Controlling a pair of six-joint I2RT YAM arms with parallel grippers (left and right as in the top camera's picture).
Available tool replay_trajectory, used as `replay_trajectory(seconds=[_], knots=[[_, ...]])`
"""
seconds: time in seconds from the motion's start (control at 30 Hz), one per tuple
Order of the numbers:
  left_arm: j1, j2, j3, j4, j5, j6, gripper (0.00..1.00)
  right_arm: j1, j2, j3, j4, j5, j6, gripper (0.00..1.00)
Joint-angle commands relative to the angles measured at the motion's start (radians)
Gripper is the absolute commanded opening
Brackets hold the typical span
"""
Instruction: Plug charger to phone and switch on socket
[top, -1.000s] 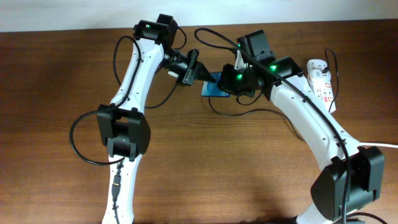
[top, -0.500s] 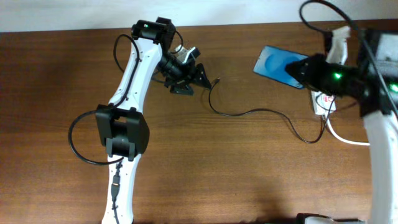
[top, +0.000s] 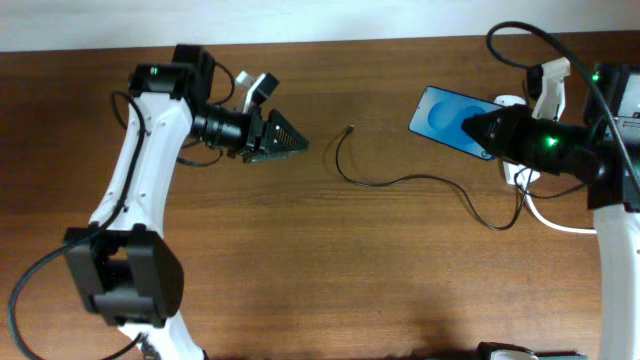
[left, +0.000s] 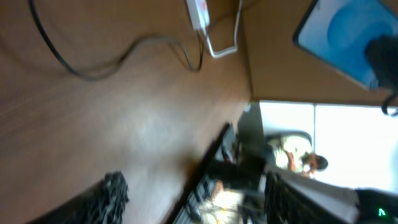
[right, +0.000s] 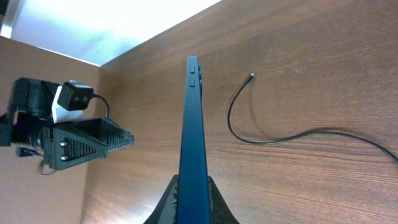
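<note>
The phone (top: 447, 113), its blue screen up, hangs over the table's right side with my right gripper (top: 482, 131) shut on its right end. The right wrist view shows the phone (right: 193, 118) edge-on, clamped between the fingers of the right gripper (right: 193, 202). The charger (top: 400, 182), a thin black cable, lies loose on the wood. Its tip (top: 350, 129) points up-right, apart from both grippers. My left gripper (top: 276, 140) is open and empty, left of the tip. The socket (top: 513, 175) is mostly hidden under my right arm.
A thick white cord (top: 555, 222) runs from the socket toward the right edge. In the blurred left wrist view the phone (left: 348, 37), socket (left: 198, 12) and charger (left: 93, 68) show far off. The table's far edge lies just behind both arms.
The grippers met at the phone mid-table a second ago. The left gripper has since opened, dropped the charger tip and swung left. The right gripper carried the phone off to the right.
</note>
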Motion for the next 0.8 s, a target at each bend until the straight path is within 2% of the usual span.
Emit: replay_trajectory(seconds=[0.0,0.03,0.1,0.13,0.17,0.23,0.3,0.33,0.4,0.47,0.5,0.53,0.6,0.73,0.77], knots=[[0.069,-0.066,-0.171,0.250,0.235,-0.124,0.74,0.008,0.031,-0.019,0.097,-0.092,0.027,0.04],[0.071,-0.065,-0.204,0.388,0.293,-0.235,0.73,0.031,0.049,-0.034,0.162,-0.092,0.087,0.04],[0.063,-0.065,-0.207,0.531,0.293,-0.394,0.73,0.084,0.075,-0.095,0.336,-0.087,0.242,0.04],[0.058,-0.065,-0.207,0.619,0.293,-0.497,0.72,0.129,0.087,-0.153,0.490,-0.058,0.358,0.04],[0.057,-0.065,-0.207,0.684,0.293,-0.565,0.72,0.154,0.093,-0.185,0.571,-0.033,0.419,0.04],[0.057,-0.065,-0.207,0.845,0.259,-0.788,0.70,0.220,0.099,-0.289,0.864,0.046,0.625,0.04],[0.056,-0.065,-0.207,0.964,0.229,-0.908,0.71,0.274,0.110,-0.364,1.090,0.165,0.822,0.04],[0.057,-0.065,-0.207,1.040,0.229,-0.977,0.74,0.304,0.133,-0.372,1.111,0.236,0.937,0.04],[0.057,-0.065,-0.207,1.143,0.188,-1.106,0.80,0.349,0.204,-0.372,1.116,0.252,1.170,0.04],[0.057,-0.065,-0.207,1.175,0.145,-1.146,0.82,0.380,0.268,-0.372,1.216,0.207,1.229,0.04],[0.057,-0.065,-0.207,1.180,0.115,-1.149,0.87,0.398,0.309,-0.372,1.351,0.166,1.229,0.04],[0.057,-0.065,-0.207,1.182,0.106,-1.149,0.90,0.406,0.322,-0.372,1.411,0.161,1.229,0.04],[0.057,-0.065,-0.207,1.181,0.088,-1.149,0.91,0.409,0.326,-0.372,1.445,0.162,1.260,0.04],[0.050,-0.065,-0.207,1.183,-0.042,-1.307,0.88,0.453,0.326,-0.372,1.450,0.206,1.331,0.04],[0.042,-0.065,-0.207,1.192,-0.049,-1.314,0.87,0.468,0.326,-0.372,1.450,0.219,1.330,0.04]])
